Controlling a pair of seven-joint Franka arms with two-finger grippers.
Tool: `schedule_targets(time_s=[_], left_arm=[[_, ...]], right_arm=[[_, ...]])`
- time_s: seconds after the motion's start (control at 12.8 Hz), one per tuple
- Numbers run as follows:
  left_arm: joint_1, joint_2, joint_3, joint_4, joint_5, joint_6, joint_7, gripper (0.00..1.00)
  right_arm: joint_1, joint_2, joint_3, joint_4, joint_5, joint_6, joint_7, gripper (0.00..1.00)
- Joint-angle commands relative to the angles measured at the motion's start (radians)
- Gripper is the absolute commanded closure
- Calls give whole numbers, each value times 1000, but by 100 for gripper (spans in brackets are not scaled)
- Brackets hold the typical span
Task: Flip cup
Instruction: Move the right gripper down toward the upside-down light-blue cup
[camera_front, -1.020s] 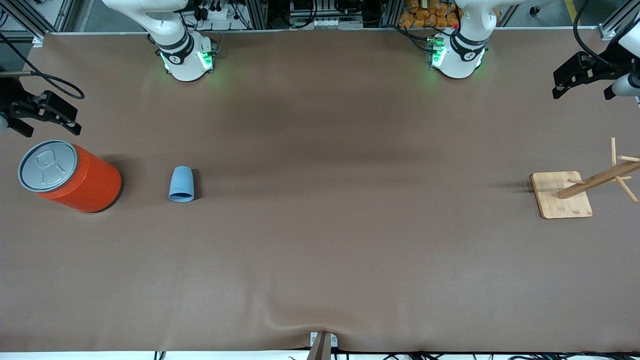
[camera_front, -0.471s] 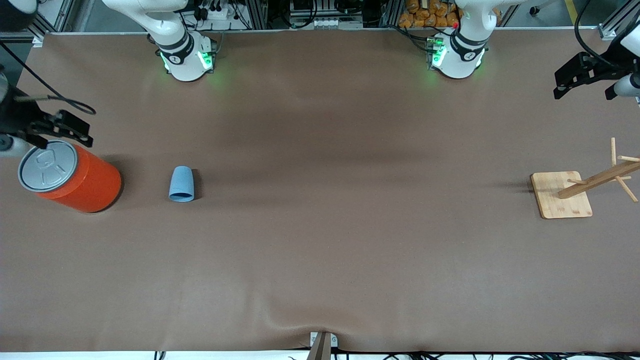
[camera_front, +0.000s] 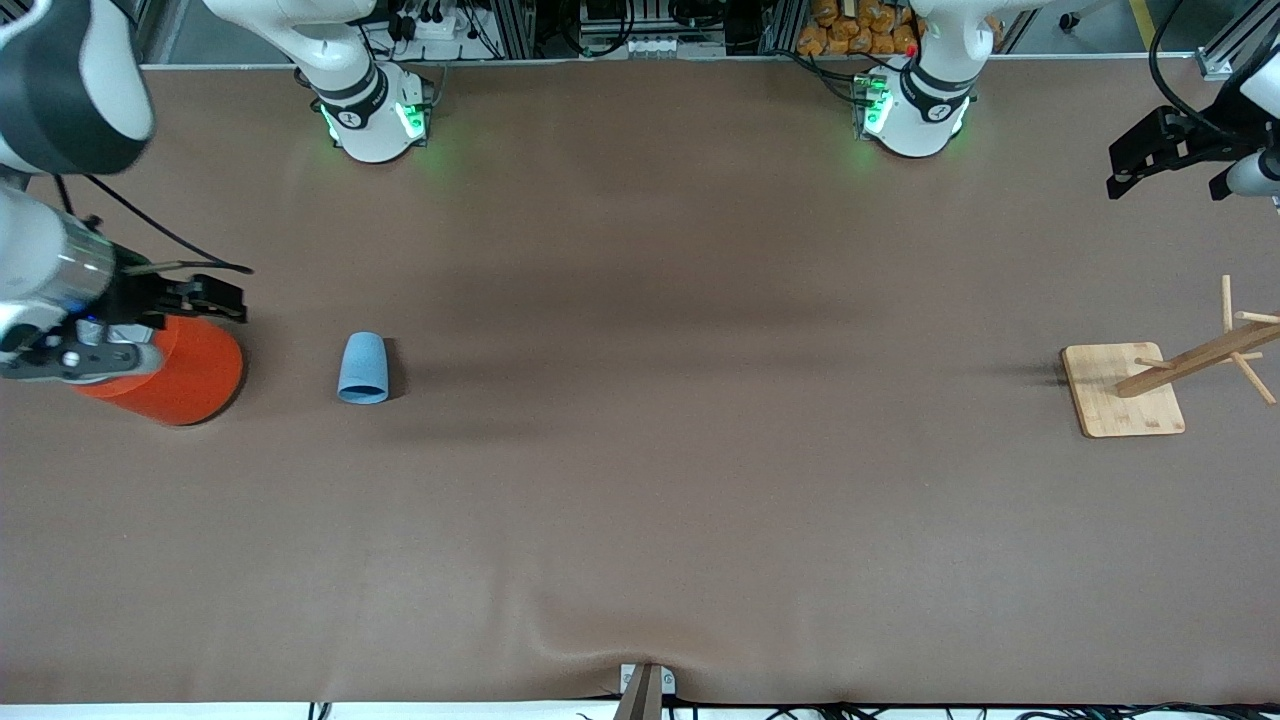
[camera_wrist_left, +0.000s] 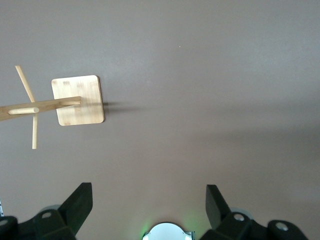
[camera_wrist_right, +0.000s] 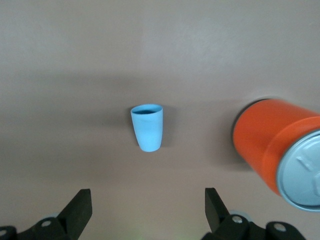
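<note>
A small light-blue cup (camera_front: 363, 368) lies on its side on the brown worktop (camera_front: 660, 480), toward the right arm's end of the table. Beside it, closer still to that end and clearly apart from it, sits a large orange can (camera_front: 190, 375) with a grey pull-tab lid; the right arm partly covers the can in the front view. The right gripper (camera_front: 205, 297) hangs in the air over the can's edge, with the cup free and untouched next to it. In the right wrist view the right gripper's two dark fingers (camera_wrist_right: 77, 207) are spread wide apart with nothing between them, and the cup (camera_wrist_right: 147, 127) and can (camera_wrist_right: 280, 150) both lie on the cloth below. The left gripper (camera_front: 1160, 150) is raised over the left arm's end of the worktop, where that arm waits; its fingers (camera_wrist_left: 77, 202) are likewise spread and empty in the left wrist view. Below it on the worktop stands a wooden rack (camera_front: 1190, 365) with pegs on a square bamboo base (camera_front: 1120, 400), well apart from the cup.
</note>
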Motion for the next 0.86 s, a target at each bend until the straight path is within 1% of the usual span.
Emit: schedule_targets(time_s=[0.0, 0.16, 0.31, 0.47, 0.63, 0.78], left_arm=[[5, 6, -4, 11, -5, -33, 21, 0], [7, 6, -4, 11, -5, -39, 21, 0], [7, 6, -4, 11, -5, -48, 21, 0], [7, 6, -4, 13, -5, -50, 22, 0], [7, 8, -4, 13, -6, -50, 24, 0], [7, 9, -4, 14, -6, -50, 24, 0]], right_arm=[[-1, -19, -3, -160, 17, 108, 1, 0], [0, -41, -3, -282, 21, 230, -1, 0], [0, -43, -3, -404, 22, 376, 1, 0], [7, -35, -3, -501, 28, 519, 1, 0], [23, -20, -3, -575, 28, 619, -1, 0], [30, -6, -3, -661, 28, 755, -2, 0]])
